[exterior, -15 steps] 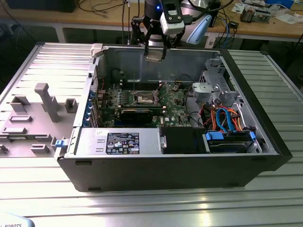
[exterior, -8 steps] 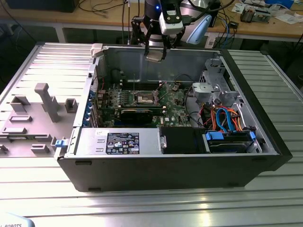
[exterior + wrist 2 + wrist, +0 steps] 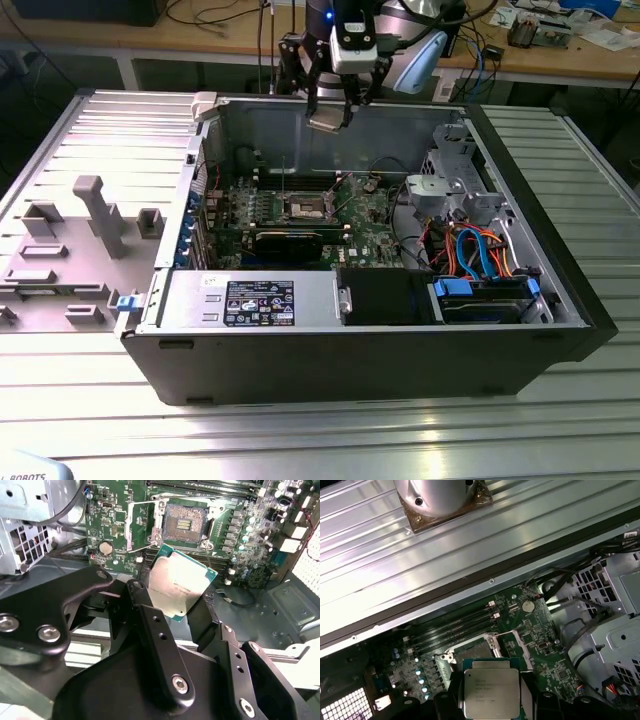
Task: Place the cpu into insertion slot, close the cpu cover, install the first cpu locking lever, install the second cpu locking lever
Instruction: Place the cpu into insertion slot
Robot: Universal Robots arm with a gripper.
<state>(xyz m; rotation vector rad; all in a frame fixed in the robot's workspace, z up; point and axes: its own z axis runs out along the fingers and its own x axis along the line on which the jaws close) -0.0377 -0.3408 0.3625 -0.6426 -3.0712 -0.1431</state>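
One cpu (image 3: pixel 182 582), which I hold clamped in the gripper (image 3: pixel 173 596), hangs well above the insertion slot (image 3: pixel 186 522).

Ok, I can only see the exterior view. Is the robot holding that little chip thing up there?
Observer: Yes. In both wrist views the gripper is shut on the cpu, with its black fingers pressing two opposite edges.
Operator: Is the hole for it empty?
Observer: Yes. In the second wrist view the insertion slot lies open, and nothing sits on its dark centre.
Operator: Which side of the chip is up?
Observer: In both wrist views its silver-grey metal top faces the cameras, with a thin green rim around it.
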